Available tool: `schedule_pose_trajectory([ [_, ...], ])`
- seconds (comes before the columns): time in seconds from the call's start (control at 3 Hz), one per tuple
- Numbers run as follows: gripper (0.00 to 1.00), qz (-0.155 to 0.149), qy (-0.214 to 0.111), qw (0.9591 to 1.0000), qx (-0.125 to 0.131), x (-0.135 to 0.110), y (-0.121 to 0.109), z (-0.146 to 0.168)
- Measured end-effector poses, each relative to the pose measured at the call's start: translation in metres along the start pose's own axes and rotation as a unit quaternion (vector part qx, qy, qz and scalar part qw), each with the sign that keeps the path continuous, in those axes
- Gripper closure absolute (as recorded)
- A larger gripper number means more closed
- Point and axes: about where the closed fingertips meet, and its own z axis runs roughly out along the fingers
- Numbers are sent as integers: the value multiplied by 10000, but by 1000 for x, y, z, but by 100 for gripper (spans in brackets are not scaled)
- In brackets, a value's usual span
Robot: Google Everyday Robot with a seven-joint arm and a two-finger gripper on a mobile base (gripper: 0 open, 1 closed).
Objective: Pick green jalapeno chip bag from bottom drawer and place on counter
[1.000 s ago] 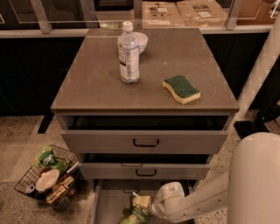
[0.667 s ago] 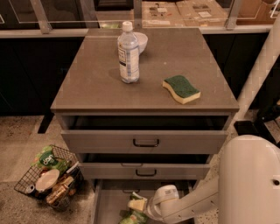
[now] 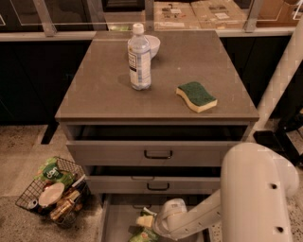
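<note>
right up close, at five o'clock in the view, the big white robot arm [image 3: 255,189] fills the corner and bends down and across toward six o'clock. its gripper [image 3: 150,225] is down inside the bottom drawer [image 3: 116,220], which is pulled out of the cabinet. the green jalapeno chip bag [image 3: 141,235] lies in that drawer at six o'clock, its pale top edge up against the gripper's tip. whether the gripper is spread or pinching the bag, i cannot tell, because the wrist covers that spot. part of the bag is cut off by the bottom edge of the view.

over at eight o'clock, on the speckled floor [image 3: 19,151], a wire basket [image 3: 29,193] sits just beside the cabinet, packed with a green packet [image 3: 53,171], a white round item and some brownish things.

moving up and back, the middle drawer [image 3: 118,185] is out a little, black handle at its centre. above it the top drawer [image 3: 113,152] is also out a little, with a dark gap over it.

then the counter [image 3: 189,61], grey-brown and flat. a green-topped yellow sponge [image 3: 196,96] lies at three o'clock on it. a clear water bottle [image 3: 139,56] stands upright near eleven o'clock, white cap on. a white bowl [image 3: 153,45] is just behind the bottle at twelve. beyond the counter, cardboard boxes [image 3: 208,9] sit behind a rail.
</note>
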Motion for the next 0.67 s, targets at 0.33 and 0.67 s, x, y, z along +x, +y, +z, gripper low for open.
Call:
schedule_pose_trajectory([
  [0.33, 0, 71, -157, 9997, -167, -3, 4, 31],
  [0.67, 0, 112, -298, 9993, -209, -10, 6, 55],
])
